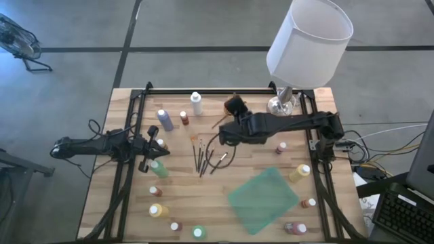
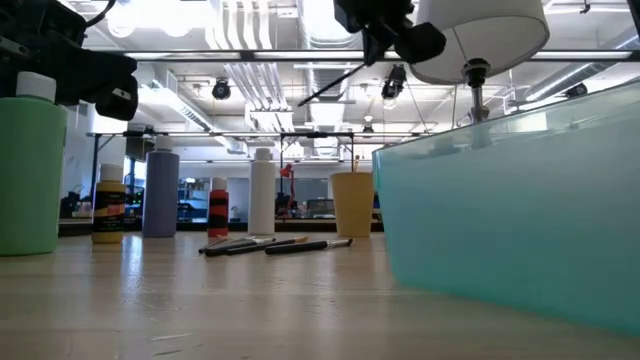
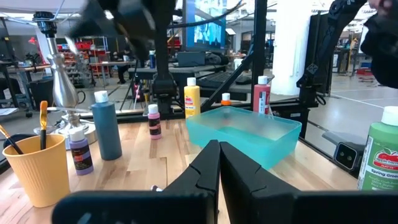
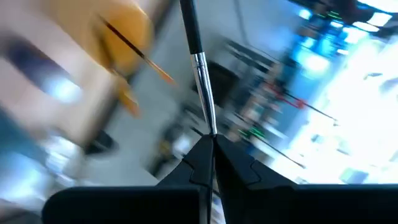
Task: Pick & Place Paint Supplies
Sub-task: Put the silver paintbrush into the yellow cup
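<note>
On the green bottle [image 3: 380, 157] at the right edge of the left wrist view, the label reads "Spring Green" in part; the other labels are too small to read.

The right gripper [image 4: 211, 144] is clamped shut on a thin brush [image 4: 198, 62], whose dark handle and silver metal collar stick out straight past the fingertips. In the high view this gripper [image 1: 222, 135] sits just above the centre of the frame, raised over the table, with the brush [image 1: 218, 124] slanting away from it. The left gripper [image 3: 219, 149] has its fingers pressed together and holds nothing; in the high view it [image 1: 163, 146] sits at centre left, just beside the green bottle [image 1: 159, 169].

The wooden table [image 1: 224, 203] is made of pale planks inside a black metal frame. A loose bundle of dark-handled brushes [image 1: 202, 160] lies flat near the middle of the frame. A translucent teal plastic tray [image 1: 263, 199], rectangular with rounded corners, lies at lower right. Small bottles with white caps stand scattered around the edges: a tall white bottle [image 1: 196, 104] and a lavender bottle [image 1: 165, 120] at upper left, a yellow bottle [image 1: 299, 173] at right. A yellow cup [image 3: 38, 168] in the left wrist view holds two brushes upright. A lamp [image 1: 308, 44] with a white shade and silver base stands at upper right.
</note>
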You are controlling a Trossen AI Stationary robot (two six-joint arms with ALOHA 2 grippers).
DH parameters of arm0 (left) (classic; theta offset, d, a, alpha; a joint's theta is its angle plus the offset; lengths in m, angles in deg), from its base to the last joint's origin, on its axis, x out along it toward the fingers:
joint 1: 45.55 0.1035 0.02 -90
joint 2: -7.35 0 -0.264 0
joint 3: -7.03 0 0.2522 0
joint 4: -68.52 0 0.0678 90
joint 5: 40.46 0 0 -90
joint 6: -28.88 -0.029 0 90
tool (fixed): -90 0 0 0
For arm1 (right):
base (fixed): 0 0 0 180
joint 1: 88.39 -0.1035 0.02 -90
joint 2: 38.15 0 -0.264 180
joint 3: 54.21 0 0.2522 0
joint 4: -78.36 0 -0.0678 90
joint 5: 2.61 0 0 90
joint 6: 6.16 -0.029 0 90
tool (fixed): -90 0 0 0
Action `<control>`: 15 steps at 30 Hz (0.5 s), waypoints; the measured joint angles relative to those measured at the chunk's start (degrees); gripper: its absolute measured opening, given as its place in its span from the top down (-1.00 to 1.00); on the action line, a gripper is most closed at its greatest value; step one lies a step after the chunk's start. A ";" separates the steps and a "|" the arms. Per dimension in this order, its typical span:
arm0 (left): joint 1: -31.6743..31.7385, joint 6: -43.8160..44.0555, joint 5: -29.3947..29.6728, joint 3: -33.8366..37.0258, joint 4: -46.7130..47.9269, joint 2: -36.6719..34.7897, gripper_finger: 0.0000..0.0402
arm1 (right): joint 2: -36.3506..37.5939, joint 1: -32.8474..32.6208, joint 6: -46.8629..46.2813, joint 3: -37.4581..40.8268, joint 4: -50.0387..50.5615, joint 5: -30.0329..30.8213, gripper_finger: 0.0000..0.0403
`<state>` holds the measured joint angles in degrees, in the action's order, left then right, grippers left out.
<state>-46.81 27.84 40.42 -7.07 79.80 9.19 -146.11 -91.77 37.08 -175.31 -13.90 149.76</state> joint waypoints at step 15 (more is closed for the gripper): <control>0.00 0.01 0.00 0.00 0.00 0.00 0.93 | 0.00 11.40 26.19 -0.09 -1.56 10.25 0.96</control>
<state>-46.80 27.85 40.41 -7.07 79.80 9.19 -146.11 -80.37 63.27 -175.39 -15.46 160.01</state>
